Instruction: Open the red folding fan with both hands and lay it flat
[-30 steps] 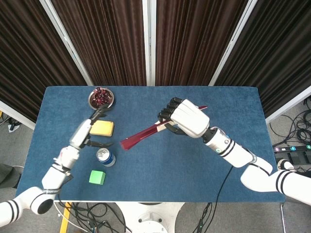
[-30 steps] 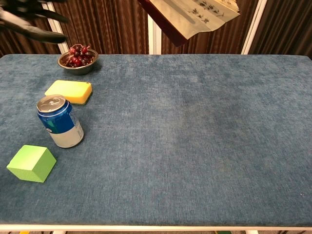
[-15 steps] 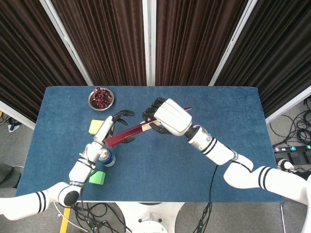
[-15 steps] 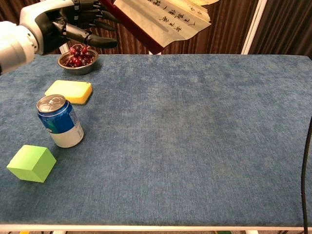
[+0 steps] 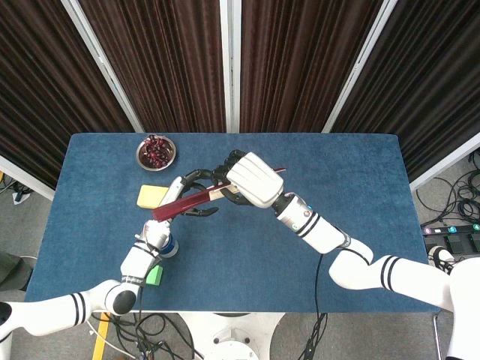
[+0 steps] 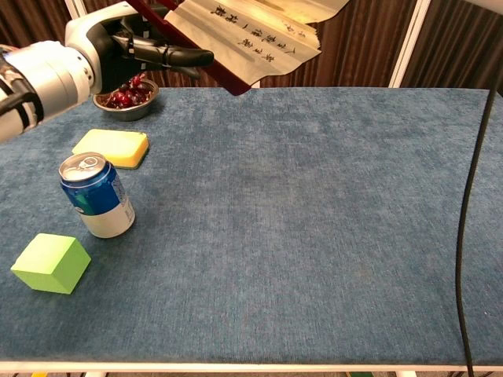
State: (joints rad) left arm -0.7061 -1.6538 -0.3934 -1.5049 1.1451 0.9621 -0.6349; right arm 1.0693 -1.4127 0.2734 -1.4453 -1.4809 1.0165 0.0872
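The red folding fan (image 5: pixel 180 205) is held up above the table, slanting down to the left. My right hand (image 5: pixel 251 178) grips it toward its outer, paper end. In the chest view the fan (image 6: pixel 251 35) is partly spread, showing cream paper with black writing and a dark red outer rib. My left hand (image 5: pixel 191 192) is at the fan's lower left end, its fingers spread above and below the red rib; contact is unclear. The left hand (image 6: pixel 110 49) shows at the top left of the chest view, with dark fingers reaching under the paper. My right hand is out of the chest view.
On the left of the blue table (image 6: pixel 314 236) stand a bowl of grapes (image 6: pixel 126 94), a yellow sponge (image 6: pixel 111 147), a blue can (image 6: pixel 96 195) and a green block (image 6: pixel 51 263). A black cable (image 6: pixel 471 196) hangs at the right edge.
My right hand has carried the fan further left. My left hand moved from beside the sponge to the fan's lower end, fingers now around the rib.
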